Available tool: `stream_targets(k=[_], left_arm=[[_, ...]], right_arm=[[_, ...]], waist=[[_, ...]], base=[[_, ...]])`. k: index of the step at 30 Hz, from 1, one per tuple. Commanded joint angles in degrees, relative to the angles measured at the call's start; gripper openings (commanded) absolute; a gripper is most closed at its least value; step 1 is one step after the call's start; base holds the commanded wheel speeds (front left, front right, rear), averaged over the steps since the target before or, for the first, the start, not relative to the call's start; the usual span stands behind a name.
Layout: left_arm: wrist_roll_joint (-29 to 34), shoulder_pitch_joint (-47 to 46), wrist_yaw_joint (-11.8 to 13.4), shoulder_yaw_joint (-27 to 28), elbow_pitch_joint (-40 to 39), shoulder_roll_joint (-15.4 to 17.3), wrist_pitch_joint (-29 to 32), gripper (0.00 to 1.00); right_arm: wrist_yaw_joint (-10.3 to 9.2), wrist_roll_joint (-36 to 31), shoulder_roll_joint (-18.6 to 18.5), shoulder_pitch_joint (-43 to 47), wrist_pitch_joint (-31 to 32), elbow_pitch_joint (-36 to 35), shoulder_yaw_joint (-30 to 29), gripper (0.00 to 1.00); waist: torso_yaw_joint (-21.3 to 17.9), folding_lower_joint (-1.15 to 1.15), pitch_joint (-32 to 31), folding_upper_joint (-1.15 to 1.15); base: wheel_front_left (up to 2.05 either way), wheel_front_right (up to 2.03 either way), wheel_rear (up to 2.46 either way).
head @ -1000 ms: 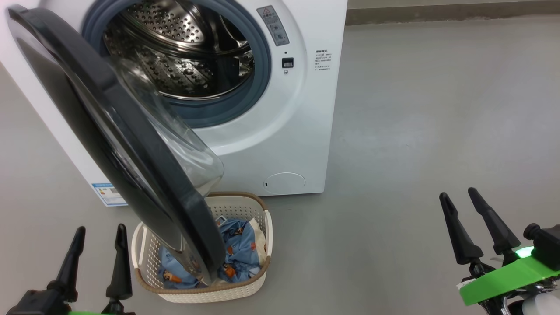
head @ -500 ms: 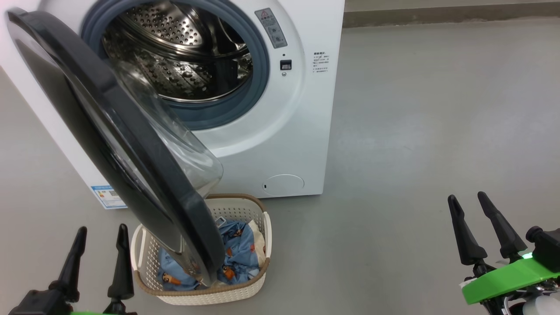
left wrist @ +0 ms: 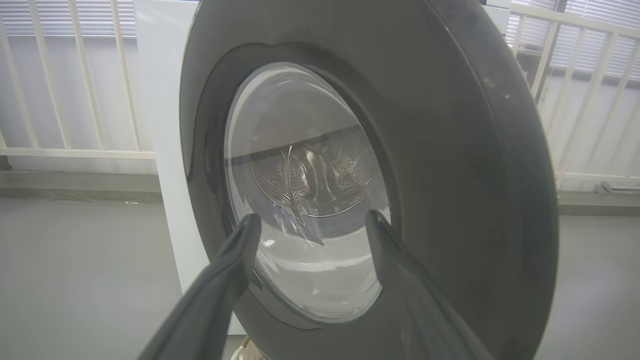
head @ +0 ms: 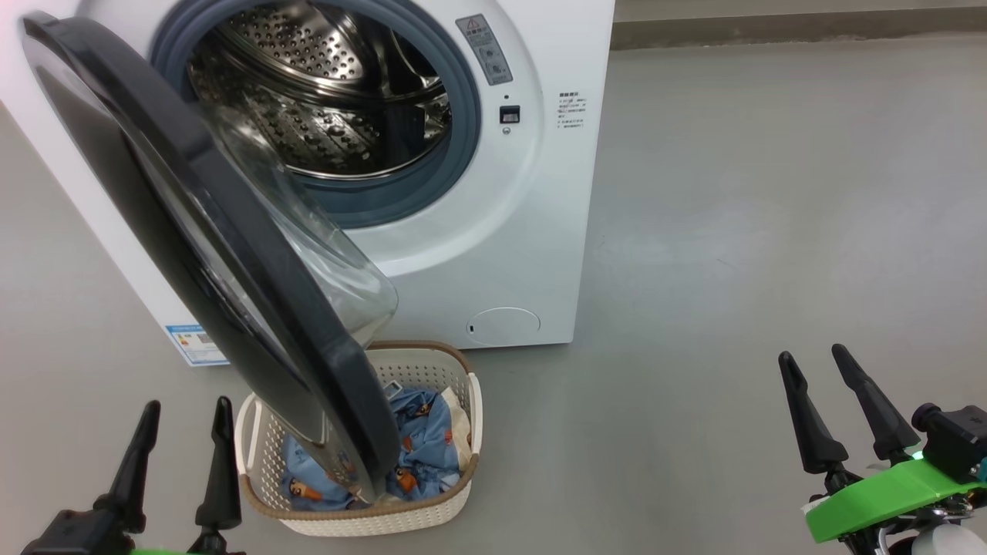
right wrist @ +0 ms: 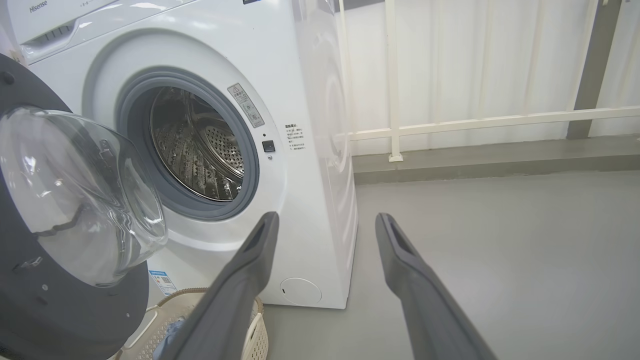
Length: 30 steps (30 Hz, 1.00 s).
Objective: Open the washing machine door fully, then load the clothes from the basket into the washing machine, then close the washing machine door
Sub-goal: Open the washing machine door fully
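- Head view: we see the washing machine (head: 493, 254) with its mouth uncovered and the steel drum (head: 324, 92) showing. The washing machine door (head: 154, 193) stands swung out on the machine's hinge side, its lower edge hanging over the basket (head: 401, 516). The basket sits on the floor (head: 732, 231) just in front of the machine, below the mouth, and the clothes (head: 432, 439) lie inside it, partly behind the door's edge
- Same view: our left gripper (head: 188, 403) hovers in front of the machine, just beside the basket on the hinge side, jaws apart. Our right gripper (head: 811, 353) hangs over the floor well off the machine's other side, jaws apart too
- Left wrist view: the door's glossy outer face and round window stand close before our spread jaws. We cannot tell whether they touch. The machine's white side shows behind the door, with a white railing (left wrist: 75, 152) beyond it
- Right wrist view: our spread jaws point toward the machine's lower front. The door's glass bowl bulges beside the mouth, and the basket's rim shows below it, in front of the machine
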Motion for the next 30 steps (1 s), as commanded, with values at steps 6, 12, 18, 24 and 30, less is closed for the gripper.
stream_targets(k=[6,12,18,24,30], left_arm=[[0.35,-1.39,0.04,1.54,-0.58,1.4,-0.37,1.0],[0.39,-1.56,0.04,1.28,-0.36,1.44,-0.37,1.0],[0.4,-1.67,0.04,1.33,-0.5,1.26,-0.37,1.0],[-0.01,-1.63,0.04,1.0,-0.33,1.5,-0.37,0.91],[-1.91,-2.03,0.04,0.14,-1.76,1.43,-0.37,0.0]], right_arm=[[0.32,-0.34,-0.97,-1.17,-0.71,-0.99,0.94,1.0],[0.32,-0.28,-1.04,-1.12,-0.71,-1.17,0.98,1.0],[0.32,-0.27,-1.14,-1.15,-0.71,-1.29,1.1,1.0],[0.32,-0.18,-1.02,-1.09,-0.71,-1.35,1.34,1.0],[0.32,-0.24,-0.95,-0.92,-0.71,-1.44,1.39,1.0]], waist=[[-0.09,0.0,-0.23,0.0],[0.06,0.0,-0.31,0.0],[0.32,0.0,-0.17,0.0],[0.44,0.0,0.03,0.0],[0.49,0.0,0.26,0.0]], base=[[0.0,0.0,0.0],[0.0,0.0,0.0],[0.0,0.0,0.0],[0.0,0.0,0.0],[0.0,0.0,0.0]])
